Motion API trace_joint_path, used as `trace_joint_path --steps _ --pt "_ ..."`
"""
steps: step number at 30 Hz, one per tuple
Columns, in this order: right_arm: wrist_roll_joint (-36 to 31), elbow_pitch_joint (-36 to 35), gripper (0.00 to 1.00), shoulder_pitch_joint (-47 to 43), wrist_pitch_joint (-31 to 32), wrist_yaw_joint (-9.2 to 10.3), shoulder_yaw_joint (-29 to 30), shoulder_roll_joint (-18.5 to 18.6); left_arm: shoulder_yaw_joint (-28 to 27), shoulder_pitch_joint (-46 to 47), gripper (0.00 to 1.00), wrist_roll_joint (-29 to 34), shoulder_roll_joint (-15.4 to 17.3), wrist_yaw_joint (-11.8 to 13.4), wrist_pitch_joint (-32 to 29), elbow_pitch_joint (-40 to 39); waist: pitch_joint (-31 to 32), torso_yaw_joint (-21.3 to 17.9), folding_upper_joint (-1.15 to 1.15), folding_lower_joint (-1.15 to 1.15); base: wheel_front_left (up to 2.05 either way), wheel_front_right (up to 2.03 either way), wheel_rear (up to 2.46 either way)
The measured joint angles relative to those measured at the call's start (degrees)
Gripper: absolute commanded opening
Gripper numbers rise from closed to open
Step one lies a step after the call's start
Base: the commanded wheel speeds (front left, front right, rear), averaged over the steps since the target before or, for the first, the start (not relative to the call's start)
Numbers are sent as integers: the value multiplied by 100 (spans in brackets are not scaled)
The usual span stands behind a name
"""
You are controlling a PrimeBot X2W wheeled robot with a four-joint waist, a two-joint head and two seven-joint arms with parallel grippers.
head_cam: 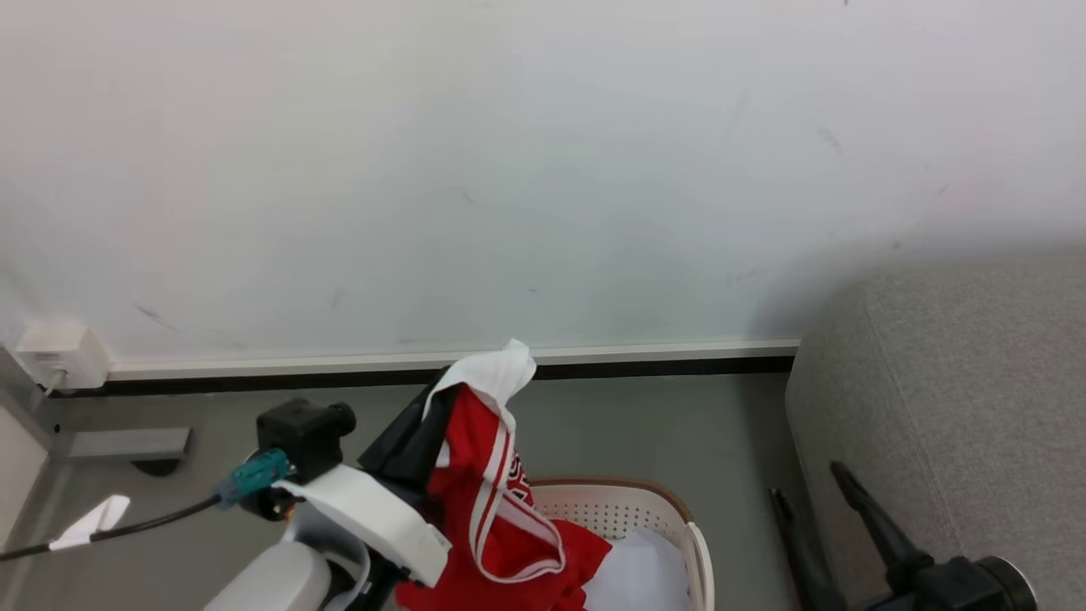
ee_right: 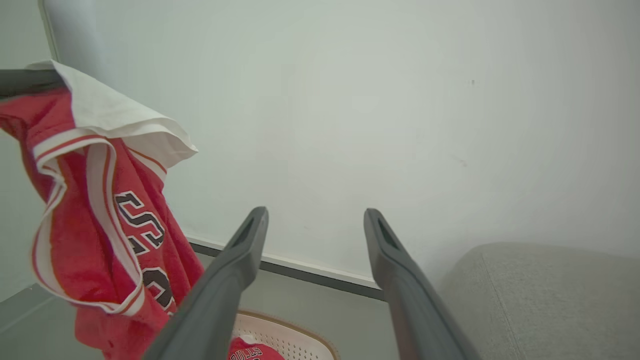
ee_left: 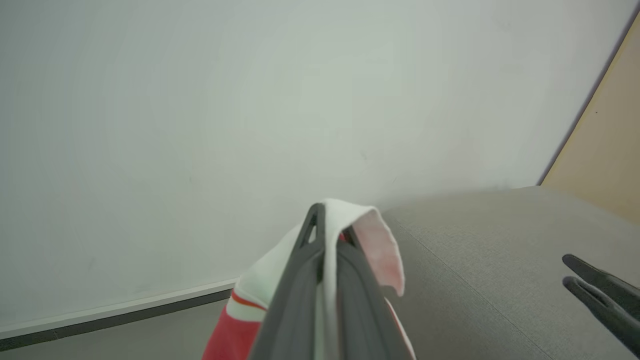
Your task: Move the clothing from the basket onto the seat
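Observation:
My left gripper [head_cam: 448, 386] is shut on the clothing: a red jersey [head_cam: 484, 509] with white stripe trim and dark lettering, held by its white top edge [head_cam: 502, 371] and hanging above the basket [head_cam: 629, 486]. In the left wrist view the left gripper [ee_left: 333, 222] pinches white and red cloth [ee_left: 380, 240]. The cream perforated basket holds a white piece [head_cam: 640, 573] and more red cloth [ee_right: 250, 353]. My right gripper [head_cam: 806, 485] stands open and empty beside the grey seat [head_cam: 950, 407], right of the basket. The right gripper [ee_right: 315, 216] faces the wall, with the jersey [ee_right: 95, 230] to its left.
A white wall with a pale baseboard [head_cam: 662, 350] runs behind the basket. A white socket box [head_cam: 59, 352] and a grey bracket [head_cam: 127, 443] sit at the far left. Grey floor [head_cam: 730, 441] lies between basket and seat [ee_right: 545, 300].

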State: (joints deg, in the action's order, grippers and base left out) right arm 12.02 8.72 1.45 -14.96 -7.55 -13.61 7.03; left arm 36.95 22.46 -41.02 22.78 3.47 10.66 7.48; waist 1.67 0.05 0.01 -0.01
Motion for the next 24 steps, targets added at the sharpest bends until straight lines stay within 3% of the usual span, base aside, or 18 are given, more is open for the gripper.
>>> trace_joint_path --steps 8,17,24 --pt "299 -54 100 614 0 0 -1096 274 138 97 0 23 96 63 -349 -666 59 120 -1 1 0 0 0" --pt "615 -54 100 1456 0 0 -2610 483 497 335 0 181 -246 94 -520 -770 84 221 0 1 0 0 0" --pt "245 405 100 1805 0 0 -2882 403 762 431 0 221 -510 62 -609 -789 87 242 -1 2 0 0 0"
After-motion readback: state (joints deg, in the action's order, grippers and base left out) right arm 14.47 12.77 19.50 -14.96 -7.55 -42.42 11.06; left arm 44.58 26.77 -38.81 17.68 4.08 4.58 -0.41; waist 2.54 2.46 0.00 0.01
